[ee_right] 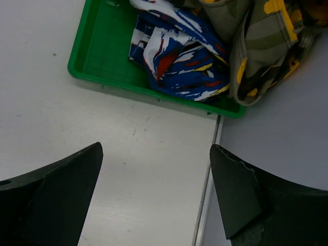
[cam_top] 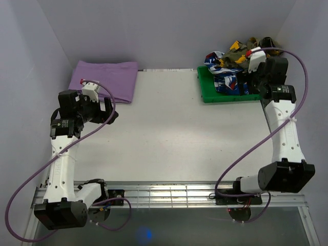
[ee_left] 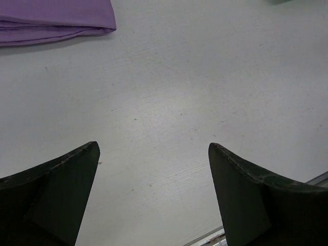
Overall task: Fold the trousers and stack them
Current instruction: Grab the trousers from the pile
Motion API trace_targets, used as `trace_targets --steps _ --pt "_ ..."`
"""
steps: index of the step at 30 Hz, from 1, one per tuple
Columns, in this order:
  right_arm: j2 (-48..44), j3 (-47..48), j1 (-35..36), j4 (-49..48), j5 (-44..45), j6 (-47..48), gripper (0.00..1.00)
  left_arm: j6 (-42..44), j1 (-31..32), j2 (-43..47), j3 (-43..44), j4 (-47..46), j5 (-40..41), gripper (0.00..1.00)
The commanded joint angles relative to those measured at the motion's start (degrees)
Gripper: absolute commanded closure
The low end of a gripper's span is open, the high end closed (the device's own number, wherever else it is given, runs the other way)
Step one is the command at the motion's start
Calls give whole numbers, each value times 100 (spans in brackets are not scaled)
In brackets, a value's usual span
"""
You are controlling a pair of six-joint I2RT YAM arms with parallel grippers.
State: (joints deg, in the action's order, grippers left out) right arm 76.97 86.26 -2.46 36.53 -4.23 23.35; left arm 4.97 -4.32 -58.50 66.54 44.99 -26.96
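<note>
Clearly the task is at its very first step: the trousers [ee_right: 261,46] are not yet taken. They lie crumpled in a heap at the far right corner of the desk [cam_top: 174,138], in the back part of the green tray [ee_right: 97,56] and partly hanging over its rim, touching the blue, white and red garment [ee_right: 174,56] that fills the tray beside them. The right end effector [ee_right: 156,148] hovers above the near edge of the tray with its jaws wide apart and nothing between them. The left end effector [ee_left: 154,148] is also fully open and empty, above bare desk, near the folded purple cloth [ee_left: 51,20]. I judge that the step in hand is the reach for the trousers. The next move calls for the right arm to go further toward the camouflage fabric, come down on it and pinch only this cloth, not the patterned garment, and then pull it out to the open middle of the desk, where both arms can spread it flat for folding.
</note>
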Motion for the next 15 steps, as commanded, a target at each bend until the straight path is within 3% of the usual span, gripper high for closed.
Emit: trace_targets --steps 1,8,11,15 --pt "1204 1400 -316 -586 221 90 10 -110 -8 -48 254 -140 -590 2" --pt "3129 3545 -457 -603 318 459 10 -365 1 14 201 -447 -1004 2" --pt "3693 3863 -501 -892 239 679 10 -435 1 -91 184 -544 -1144 2" --pt "4044 3566 -510 -1594 168 978 10 -627 1 -223 105 -693 -1329 2"
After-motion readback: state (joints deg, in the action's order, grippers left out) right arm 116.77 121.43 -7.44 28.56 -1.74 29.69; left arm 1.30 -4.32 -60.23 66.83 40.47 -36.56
